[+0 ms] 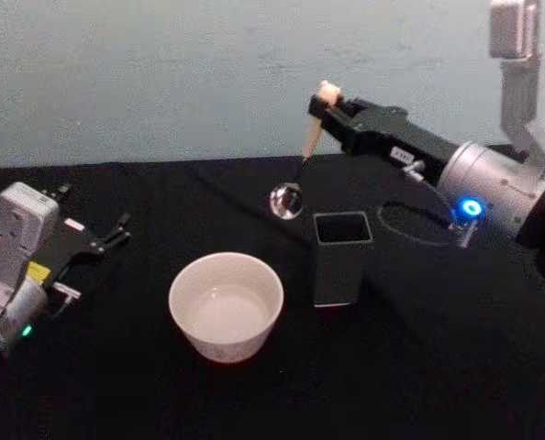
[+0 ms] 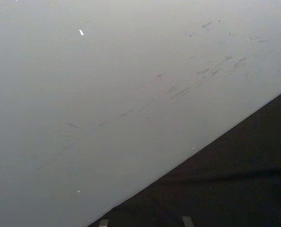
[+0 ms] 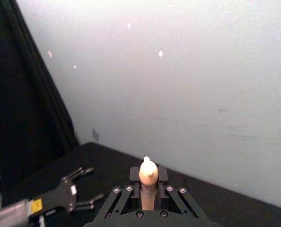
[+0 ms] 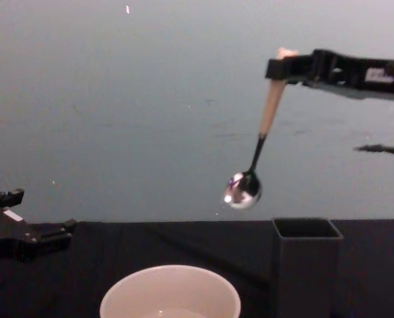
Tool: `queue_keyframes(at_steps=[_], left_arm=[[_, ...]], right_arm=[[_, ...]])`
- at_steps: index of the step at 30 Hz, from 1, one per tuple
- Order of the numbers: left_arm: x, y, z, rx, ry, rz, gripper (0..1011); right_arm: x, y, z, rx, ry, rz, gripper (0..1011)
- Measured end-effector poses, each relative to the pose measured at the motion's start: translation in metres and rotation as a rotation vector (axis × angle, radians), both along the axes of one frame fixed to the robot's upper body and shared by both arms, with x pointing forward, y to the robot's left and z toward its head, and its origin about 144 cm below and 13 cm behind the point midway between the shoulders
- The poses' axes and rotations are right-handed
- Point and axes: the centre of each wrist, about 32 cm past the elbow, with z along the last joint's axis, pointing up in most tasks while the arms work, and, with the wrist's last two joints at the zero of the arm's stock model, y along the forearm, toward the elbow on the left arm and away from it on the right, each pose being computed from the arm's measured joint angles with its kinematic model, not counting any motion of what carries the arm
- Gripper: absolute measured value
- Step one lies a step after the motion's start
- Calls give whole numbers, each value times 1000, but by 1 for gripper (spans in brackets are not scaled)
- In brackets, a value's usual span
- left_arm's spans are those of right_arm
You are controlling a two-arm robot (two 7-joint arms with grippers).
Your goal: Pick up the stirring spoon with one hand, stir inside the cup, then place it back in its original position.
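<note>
My right gripper [image 1: 324,106] is shut on the beige handle of the stirring spoon [image 1: 307,147], just under its bear-head top, and holds it in the air. The spoon hangs tilted, and its shiny bowl [image 4: 243,189] sits above and to the left of the dark square holder [image 1: 342,257]. The cream cup [image 1: 225,346] stands left of the holder, lower than the spoon and apart from it. In the right wrist view the handle's tip [image 3: 148,172] pokes up between the fingers. My left gripper [image 1: 116,229] rests open at the table's left side, holding nothing.
A black cloth covers the table [image 1: 419,367], with a pale wall [image 1: 162,73] behind it. A dark cable loop [image 1: 410,220] lies to the right of the holder, under my right arm. Bare cloth lies between the cup and the left gripper.
</note>
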Motion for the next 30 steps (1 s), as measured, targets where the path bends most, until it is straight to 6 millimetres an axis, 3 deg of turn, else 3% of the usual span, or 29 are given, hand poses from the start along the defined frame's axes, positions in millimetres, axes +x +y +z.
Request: queue_keyframes(at_steps=[20,30], left_arm=[[0,0,0,0,0,0,1001],[0,0,0,0,0,0,1001]], right_arm=[[-14,-52,-1,-13,-14,-46,224],[-16,-54,-14,-41,4,-42,224]])
